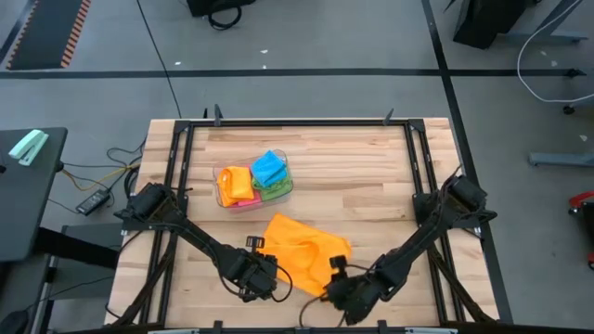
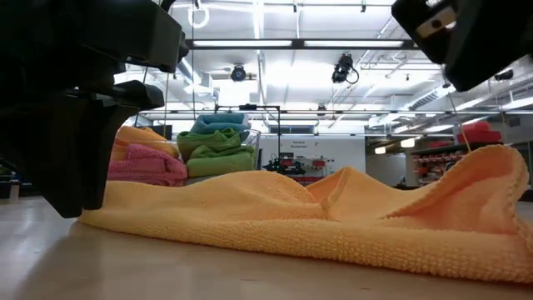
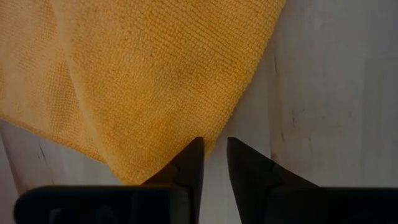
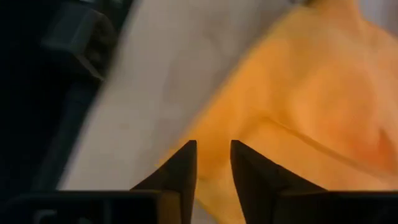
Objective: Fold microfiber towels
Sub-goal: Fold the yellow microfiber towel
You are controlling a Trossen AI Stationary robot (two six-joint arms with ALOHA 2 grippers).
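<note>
One orange microfiber towel [image 1: 304, 249] lies rumpled on the wooden tabletop [image 1: 362, 181] between my two end effectors; my left end effector [image 3: 214, 163] is slightly parted at its corner, my right end effector [image 4: 212, 165] slightly parted at its edge, neither gripping; four folded towels [image 1: 252, 178] fill a clear tub [image 1: 223, 197] behind.

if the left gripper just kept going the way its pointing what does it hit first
Most likely the orange towel. In the left wrist view, the left gripper has a narrow gap between its fingers, with the towel's corner edge right at the tips and bare wooden table beside it. Depth is unclear.
</note>
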